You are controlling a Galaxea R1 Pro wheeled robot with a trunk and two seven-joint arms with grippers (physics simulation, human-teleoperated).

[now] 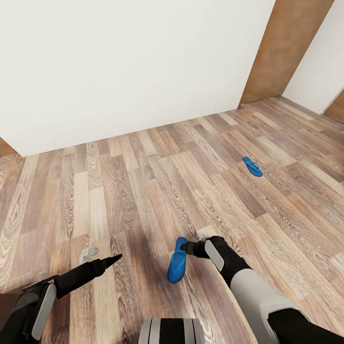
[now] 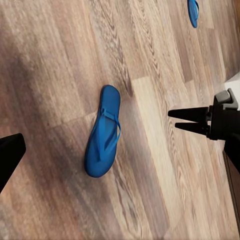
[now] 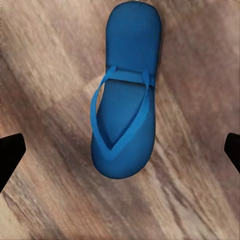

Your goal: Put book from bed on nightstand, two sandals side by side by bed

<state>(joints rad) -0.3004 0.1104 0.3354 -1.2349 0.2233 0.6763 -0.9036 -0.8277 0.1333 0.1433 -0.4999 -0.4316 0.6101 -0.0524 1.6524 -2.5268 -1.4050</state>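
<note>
Two sandals are lying on the plank floor (image 1: 143, 191), well apart. The near sandal (image 1: 177, 261) is lying strap up just beside the right gripper (image 1: 190, 248), its long axis running toward the robot, toe end nearer. The far sandal (image 1: 252, 166) is lying further right, toward the white wall (image 1: 124, 62). The right gripper's fingers are standing wide apart; the left gripper (image 1: 113, 258) is also hanging open over bare floor.

text: none readable | labels: none | numbers: none | signs: none
</note>
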